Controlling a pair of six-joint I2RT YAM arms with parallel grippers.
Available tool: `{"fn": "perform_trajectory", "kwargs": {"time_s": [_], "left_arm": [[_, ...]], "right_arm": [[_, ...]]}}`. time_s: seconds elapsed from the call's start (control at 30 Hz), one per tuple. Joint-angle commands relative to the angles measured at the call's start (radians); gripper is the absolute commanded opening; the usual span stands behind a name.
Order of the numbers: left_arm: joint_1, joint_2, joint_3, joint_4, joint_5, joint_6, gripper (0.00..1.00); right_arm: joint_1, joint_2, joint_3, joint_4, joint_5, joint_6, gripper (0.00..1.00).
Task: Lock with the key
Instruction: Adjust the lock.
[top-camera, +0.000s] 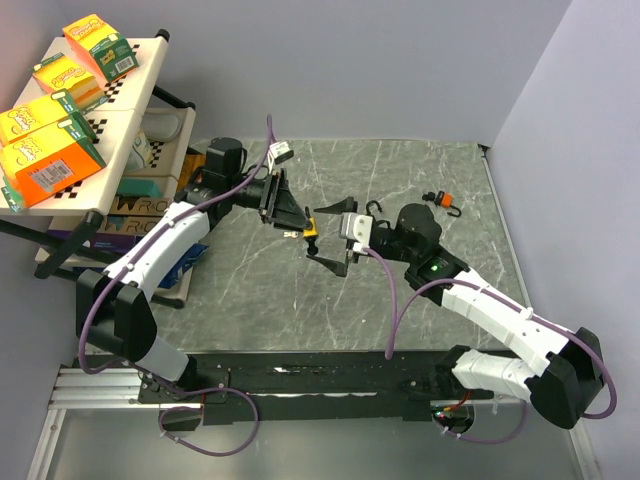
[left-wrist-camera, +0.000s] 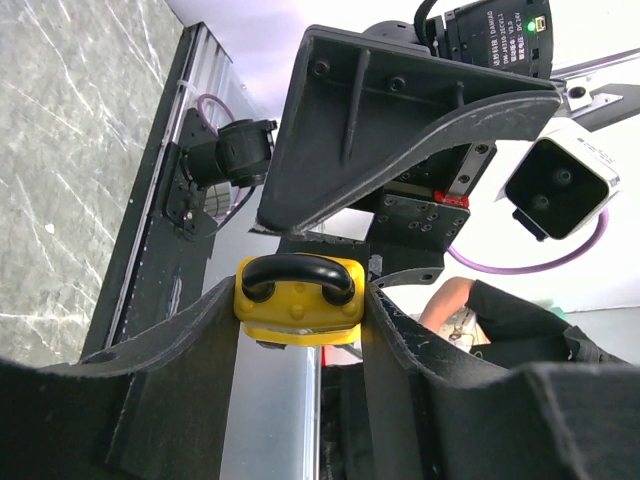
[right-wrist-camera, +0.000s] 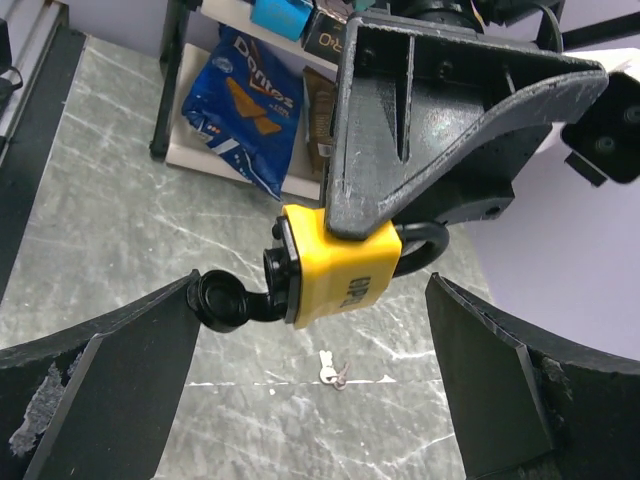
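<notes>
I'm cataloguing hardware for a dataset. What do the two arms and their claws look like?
The left arm and right arm have white shells with black joints. A purple cable loops along each. The left claw and right claw have broad matte-black fingers with scuffed edges. A green light glows on the right arm.

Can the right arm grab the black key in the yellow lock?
Probably yes: the right gripper is open, the black key in the yellow lock sits at its jaws, and nothing blocks it.

Marble table (top-camera: 300, 300): small orange lock (top-camera: 441, 199) upper right, loose keys (right-wrist-camera: 331, 375) lying flat near the centre.
</notes>
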Motion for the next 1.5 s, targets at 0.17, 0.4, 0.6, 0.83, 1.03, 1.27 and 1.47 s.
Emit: {"fn": "perform_trajectory", "kwargs": {"time_s": [0.17, 0.4, 0.6, 0.83, 1.03, 1.27, 1.47], "left_arm": [[-0.015, -0.009, 0.044, 0.023, 0.060, 0.010, 0.01], [-0.021, -0.003, 0.052, 0.006, 0.064, 0.022, 0.01], [-0.024, 0.003, 0.061, -0.026, 0.066, 0.044, 0.01], [-0.031, 0.009, 0.061, -0.045, 0.066, 0.056, 0.01], [-0.044, 0.012, 0.066, -0.054, 0.074, 0.065, 0.01], [-0.046, 0.015, 0.072, -0.087, 0.074, 0.088, 0.01], [-0.046, 0.032, 0.115, -0.215, 0.055, 0.200, 0.01]], "right_arm": [[0.007, -0.025, 0.010, 0.012, -0.011, -0.072, 0.86], [0.008, -0.028, 0.022, -0.056, -0.041, -0.138, 0.84], [0.007, -0.047, 0.017, -0.105, -0.068, -0.201, 0.78], [0.007, -0.045, 0.028, -0.091, -0.078, -0.190, 0.73], [0.005, -0.025, 0.043, -0.067, -0.091, -0.167, 0.70], [0.005, -0.008, 0.071, -0.048, -0.092, -0.116, 0.60], [0.007, 0.009, 0.096, -0.051, -0.092, -0.057, 0.55]]}}
